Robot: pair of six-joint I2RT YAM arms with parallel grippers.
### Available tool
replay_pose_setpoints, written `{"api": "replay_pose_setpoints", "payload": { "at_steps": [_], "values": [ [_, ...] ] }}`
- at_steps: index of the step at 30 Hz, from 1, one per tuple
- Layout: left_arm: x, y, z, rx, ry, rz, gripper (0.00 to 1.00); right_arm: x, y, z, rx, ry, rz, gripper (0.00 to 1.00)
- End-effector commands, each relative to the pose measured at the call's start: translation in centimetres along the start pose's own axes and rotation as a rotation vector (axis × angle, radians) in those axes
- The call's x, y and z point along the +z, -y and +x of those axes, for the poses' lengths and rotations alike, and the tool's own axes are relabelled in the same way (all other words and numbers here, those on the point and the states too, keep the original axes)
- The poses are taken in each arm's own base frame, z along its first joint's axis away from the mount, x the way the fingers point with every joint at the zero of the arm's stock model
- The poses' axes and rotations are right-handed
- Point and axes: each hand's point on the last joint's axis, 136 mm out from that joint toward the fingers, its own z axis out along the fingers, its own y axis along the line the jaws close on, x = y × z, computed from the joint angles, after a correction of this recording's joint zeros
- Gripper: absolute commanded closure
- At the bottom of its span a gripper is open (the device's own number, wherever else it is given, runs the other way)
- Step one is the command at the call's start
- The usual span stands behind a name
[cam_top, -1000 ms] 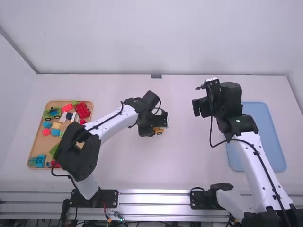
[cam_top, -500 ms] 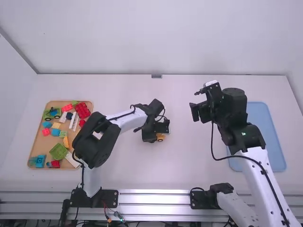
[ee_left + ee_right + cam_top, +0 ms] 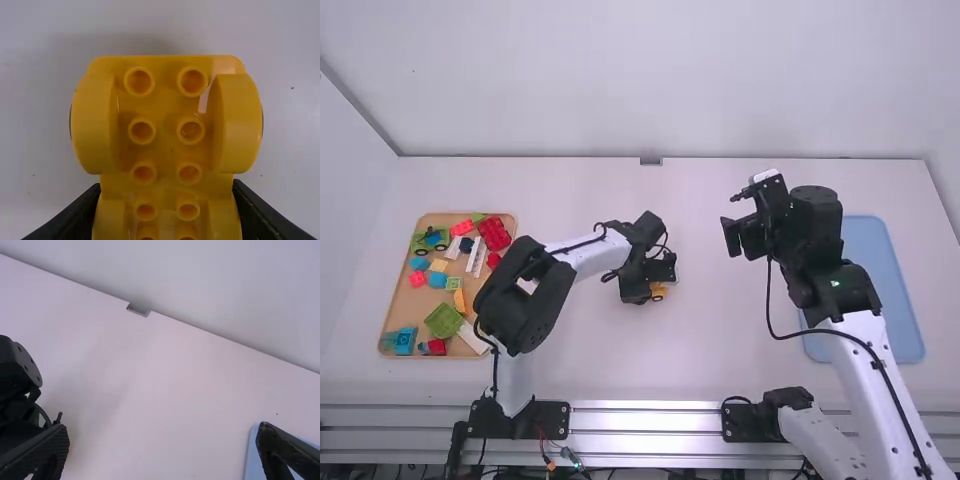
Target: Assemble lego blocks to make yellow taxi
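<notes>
Pinching the yellow base (image 3: 166, 112) inside the bench's (image 3: 580, 345) edges with our left gripper (image 3: 638, 287), we see a sliver from high, top studs (image 3: 142, 131) from the wrist; our right gripper (image 3: 744, 238) is spread.

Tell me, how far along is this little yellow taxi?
Early, it seems. Done: the yellow base has its wheel arches. In hand: the left gripper grips that base. Remaining, probably: the upper body, as the base's studs are bare. Loose blocks lie in the wooden tray, though I can't tell which belong. The right gripper is open and empty.
</notes>
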Motion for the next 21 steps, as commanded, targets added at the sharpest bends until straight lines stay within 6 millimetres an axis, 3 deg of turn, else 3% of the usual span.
{"api": "replay_pose_setpoints", "payload": {
  "at_steps": [1, 3, 5, 6, 7, 14, 21],
  "values": [
    [0.4, 0.4, 0.4, 0.024, -0.014, 0.011, 0.44, -0.8, 0.3, -1.7, -0.019, 0.04, 0.007, 0.02],
    [0.4, 0.2, 0.3, 0.039, -0.008, 0.003, 0.4, -0.6, 0.3, -1.6, -0.029, 0.033, 0.006, 0.01],
    [0.4, 0.1, 0.1, 0.057, -0.001, -0.003, 0.28, -0.4, 0.2, -1.4, -0.028, 0.027, 0.004, 0.02],
    [0.4, 0.0, 0.0, 0.064, 0.001, -0.005, 0.08, -0.4, 0.2, -1.4, -0.028, 0.024, 0.004, 0.02],
    [0.4, 0.0, 0.0, 0.064, 0.002, -0.007, 0.01, -0.3, 0.2, -1.4, -0.027, 0.022, 0.003, 0.01],
    [-0.4, -1.0, -0.2, 0.062, -0.014, -0.044, 0.01, 0.0, 0.3, -1.5, -0.028, 0.025, 0.004, 0.01],
    [-5.9, -3.0, -0.7, 0.015, 0.047, -0.103, 0.01, -0.1, 0.5, -2.1, -0.031, 0.051, 0.011, 0.01]
  ]
}}
